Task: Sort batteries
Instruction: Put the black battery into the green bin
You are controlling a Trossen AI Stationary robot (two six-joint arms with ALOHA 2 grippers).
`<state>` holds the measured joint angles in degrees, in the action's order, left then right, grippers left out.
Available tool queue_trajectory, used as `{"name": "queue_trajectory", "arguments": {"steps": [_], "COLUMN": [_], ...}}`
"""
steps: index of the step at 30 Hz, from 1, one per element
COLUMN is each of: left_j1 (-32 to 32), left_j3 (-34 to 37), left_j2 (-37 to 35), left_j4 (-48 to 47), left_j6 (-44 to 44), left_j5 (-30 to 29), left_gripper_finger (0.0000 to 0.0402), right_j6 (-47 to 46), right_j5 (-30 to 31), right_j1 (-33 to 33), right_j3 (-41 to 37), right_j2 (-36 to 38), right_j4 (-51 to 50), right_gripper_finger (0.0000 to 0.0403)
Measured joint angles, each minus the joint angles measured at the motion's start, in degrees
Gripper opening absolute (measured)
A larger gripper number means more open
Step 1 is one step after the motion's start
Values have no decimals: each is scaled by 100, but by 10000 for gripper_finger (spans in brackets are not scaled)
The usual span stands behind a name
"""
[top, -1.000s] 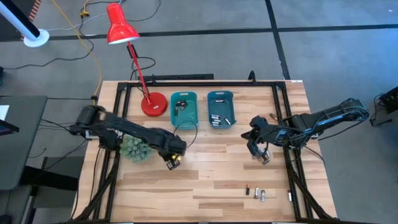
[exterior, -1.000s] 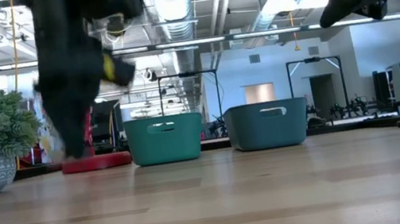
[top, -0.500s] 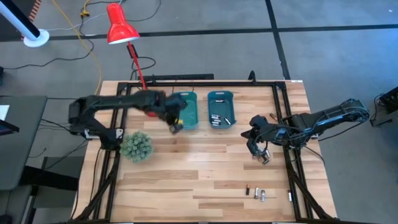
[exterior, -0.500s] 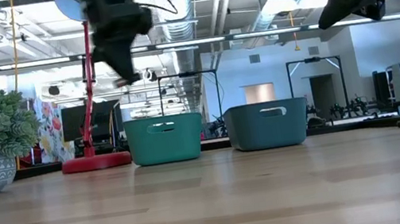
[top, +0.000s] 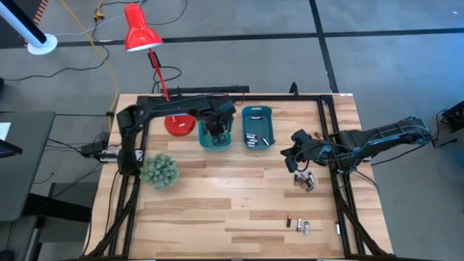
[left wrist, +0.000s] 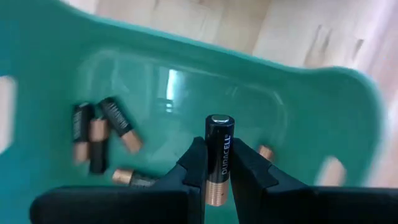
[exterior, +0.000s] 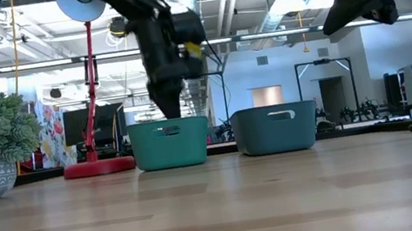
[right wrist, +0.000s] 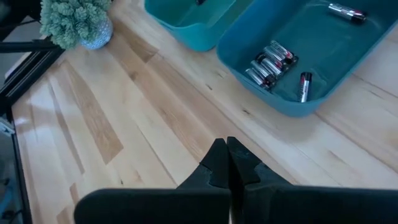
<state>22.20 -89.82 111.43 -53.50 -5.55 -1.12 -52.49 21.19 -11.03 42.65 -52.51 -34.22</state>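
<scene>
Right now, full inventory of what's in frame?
Lighter teal bin: one, back centre, several black-and-copper batteries inside.
Darker teal bin: one, right of the first, silver and dark batteries inside.
Loose batteries: a few, dark and silver, front right of table.
Lamp: one, red, base left of the bins.
Plant: one, green, patterned pot, left side.
Left end effector: over the lighter bin, shut on a held battery.
Right end effector: shut, empty, raised at right.
</scene>
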Motion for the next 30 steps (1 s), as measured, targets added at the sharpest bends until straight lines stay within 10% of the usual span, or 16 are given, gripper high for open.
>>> {"name": "queue_trajectory", "arguments": {"steps": [7,18,30], "left_j1": [240,334,330], "left_j3": [-9,-9,-807], "left_j2": [488,480,482], "left_j4": [268,228,-82], "left_j6": [122,70,-72], "left_j5": [523,544,451], "left_gripper_finger": [41,171,182], "right_j6": [-189,-317,-314], "right_j5": [0,0,-1], "right_j1": [0,-7,25], "right_j3": [0,0,0], "right_j2": [0,0,1], "right_j4": [0,-2,68], "right_gripper_finger": [2,2,2]}}
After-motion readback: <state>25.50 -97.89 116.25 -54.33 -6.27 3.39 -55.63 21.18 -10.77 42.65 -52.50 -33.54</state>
